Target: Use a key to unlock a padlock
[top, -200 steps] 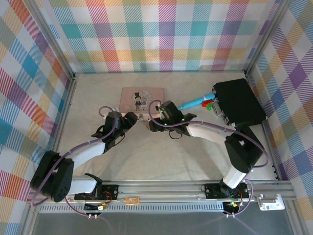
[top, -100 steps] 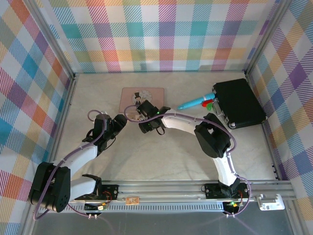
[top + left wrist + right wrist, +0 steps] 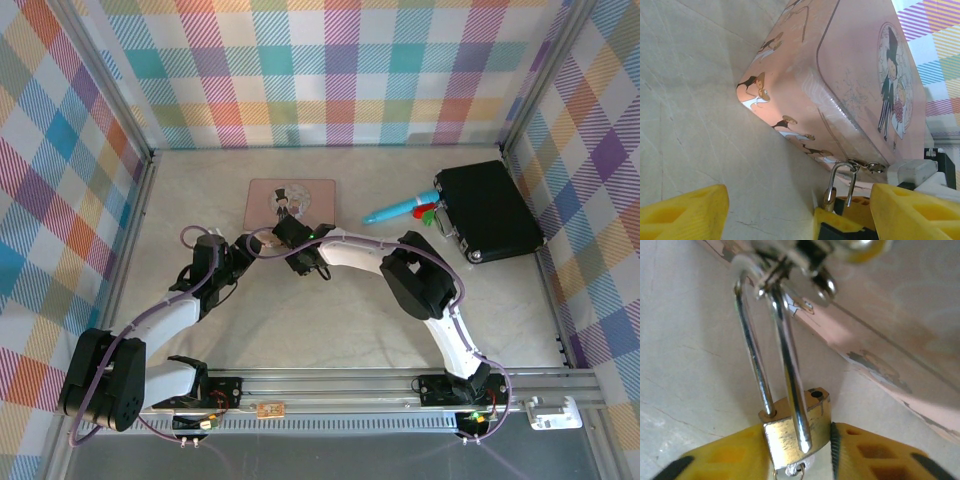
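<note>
In the right wrist view the brass padlock sits between my yellow fingers, with the right gripper shut on its body. Its silver shackle hooks through the hasp of the pink tin. One leg is out of its hole and lies across the body. A small silver key with a ring shows under the padlock. In the left wrist view the left gripper stands open in front of the tin, beside the padlock. From above, the left gripper and right gripper meet at the tin.
A black case lies at the back right, with a turquoise pen-like tool beside it. Plaid walls close in the table on three sides. Bare tabletop lies in front of the tin.
The left gripper has moved only slightly to the left, still near the padlock. The right arm has lowered its wrist at the tin's front edge and closed its gripper on the padlock.
</note>
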Available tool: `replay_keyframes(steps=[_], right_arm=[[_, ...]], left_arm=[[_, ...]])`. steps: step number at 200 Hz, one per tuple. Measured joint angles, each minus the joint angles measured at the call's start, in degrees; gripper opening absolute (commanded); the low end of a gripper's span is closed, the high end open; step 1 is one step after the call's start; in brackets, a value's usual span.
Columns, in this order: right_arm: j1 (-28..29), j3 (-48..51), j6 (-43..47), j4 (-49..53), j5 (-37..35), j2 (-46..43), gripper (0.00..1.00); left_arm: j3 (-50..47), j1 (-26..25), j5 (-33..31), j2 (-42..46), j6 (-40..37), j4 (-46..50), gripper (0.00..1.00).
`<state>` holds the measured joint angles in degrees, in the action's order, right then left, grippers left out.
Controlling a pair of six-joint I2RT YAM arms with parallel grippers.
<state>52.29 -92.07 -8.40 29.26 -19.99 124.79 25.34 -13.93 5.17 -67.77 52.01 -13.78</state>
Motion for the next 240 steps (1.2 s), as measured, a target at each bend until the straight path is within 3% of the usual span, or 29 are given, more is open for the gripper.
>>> replay_keyframes(steps=[42, 90, 128, 158, 194, 240], right_arm=[[-1.38, 1.18, 0.5, -2.19, 2.75, -2.12, 0.1], [-7.65, 4.94, 3.34, -5.66, 21.35, -4.52, 0.04], [-13.05, 6.34, 3.23, -7.04, 36.94, -4.52, 0.03], [-15.58, 7.04, 2.6, -7.61, 46.07, -4.52, 0.02], [-16.13, 7.23, 1.49, -8.59, 52.06, -4.52, 0.01], [-16.35, 7.54, 1.31, -8.94, 54.1, -4.52, 0.01]], left_arm=[[-1.62, 0.0, 3.1, -0.52, -0.04, -4.85, 0.72], [-4.57, -0.02, 8.59, -4.81, -0.37, -16.79, 0.61], [-4.2, -1.46, 10.86, -13.35, 0.46, -26.1, 0.46], [-1.99, -3.5, 11.82, -21.16, 1.31, -32.83, 0.41], [1.75, -6.4, 11.78, -29.22, 1.81, -39.67, 0.37], [3.23, -7.43, 12.09, -38.16, 5.03, -49.18, 0.28]])
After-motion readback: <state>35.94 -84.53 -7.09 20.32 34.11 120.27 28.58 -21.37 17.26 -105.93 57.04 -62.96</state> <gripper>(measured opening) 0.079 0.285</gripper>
